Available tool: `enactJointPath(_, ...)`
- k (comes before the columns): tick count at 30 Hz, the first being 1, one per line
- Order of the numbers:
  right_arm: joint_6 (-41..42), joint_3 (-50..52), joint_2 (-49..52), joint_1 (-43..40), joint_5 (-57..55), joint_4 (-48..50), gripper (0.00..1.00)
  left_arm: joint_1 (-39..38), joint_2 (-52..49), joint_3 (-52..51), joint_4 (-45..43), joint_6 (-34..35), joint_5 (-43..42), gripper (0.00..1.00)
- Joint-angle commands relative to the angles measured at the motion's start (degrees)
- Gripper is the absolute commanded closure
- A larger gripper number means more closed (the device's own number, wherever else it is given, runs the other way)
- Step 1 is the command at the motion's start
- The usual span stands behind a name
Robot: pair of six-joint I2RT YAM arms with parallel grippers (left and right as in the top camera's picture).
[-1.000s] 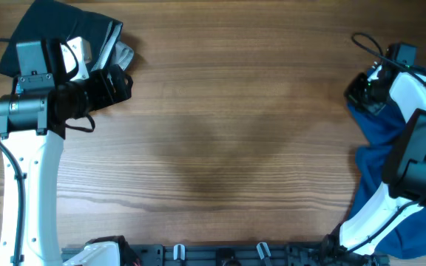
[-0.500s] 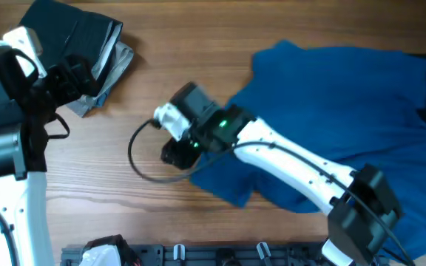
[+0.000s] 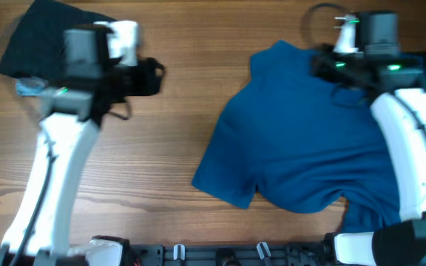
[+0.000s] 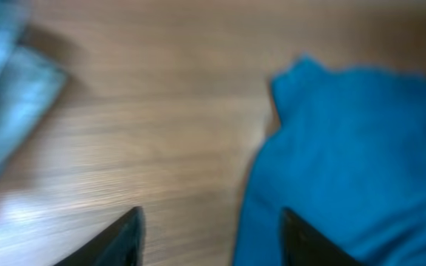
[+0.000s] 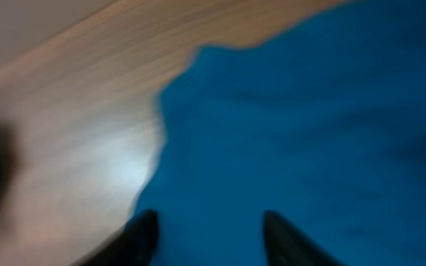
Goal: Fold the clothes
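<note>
A blue shirt [image 3: 302, 148] lies spread out, somewhat rumpled, over the middle and right of the wooden table. My right gripper [image 3: 320, 65] hovers over its upper edge near the collar. In the right wrist view the blue fabric [image 5: 309, 111] fills the frame under my right gripper [image 5: 213, 236], whose jaws stand apart and empty. My left gripper [image 3: 154, 77] is left of the shirt over bare wood. The left wrist view is blurred. There my left gripper [image 4: 213, 236] is open with nothing between the fingers, and the shirt's edge [image 4: 353, 148] lies ahead to the right.
A dark folded pile of clothes [image 3: 39, 37] sits at the far left corner, behind my left arm. A grey-blue cloth [image 4: 6, 96] shows at the left of the left wrist view. A black rail [image 3: 220, 255] runs along the table's front edge.
The blue shirt went from bunched at the right edge to spread across the table. My right arm let go and swung back to the upper right. My left arm swung right, away from the dark pile.
</note>
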State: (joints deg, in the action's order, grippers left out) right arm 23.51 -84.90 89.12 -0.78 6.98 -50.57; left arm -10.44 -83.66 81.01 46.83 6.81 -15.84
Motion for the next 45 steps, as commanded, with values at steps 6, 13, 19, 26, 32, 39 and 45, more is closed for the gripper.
enactJointPath(6, -0.68, -0.13, 7.23, -21.49, 9.62, -2.73, 0.73, -16.28, -23.8, 0.48, -13.33, -2.08, -1.31, 0.68)
enactJointPath(13, -5.53, -0.11, 7.32, -21.2, 9.6, -5.18, 0.64, -21.35, -35.98, 0.48, -35.19, -2.08, -0.26, 0.01)
enactJointPath(19, -8.46, -0.11, 7.32, -21.2, 9.6, -6.67, 0.64, -21.57, -41.09, 0.48, -44.39, 0.07, -0.24, 0.04)
enactJointPath(26, -8.52, -0.11, 7.32, -21.2, 9.6, -6.71, 0.64, -23.89, -43.12, 0.48, -46.97, 0.92, -0.79, 0.26)
enactJointPath(32, -8.5, -0.11, 7.32, -21.2, 9.6, -6.75, 0.64, -24.98, -45.83, 0.48, -45.7, 0.94, -0.63, 0.42)
enactJointPath(39, -8.5, -0.11, 7.32, -21.2, 9.57, -6.71, 0.65, -24.81, -45.16, 0.55, -43.32, 0.98, -0.66, 0.92)
enactJointPath(45, -8.31, -0.11, 7.32, -21.2, 7.02, -5.99, 0.64, -19.74, -29.27, 5.77, -33.53, 1.66, 5.05, 0.96)
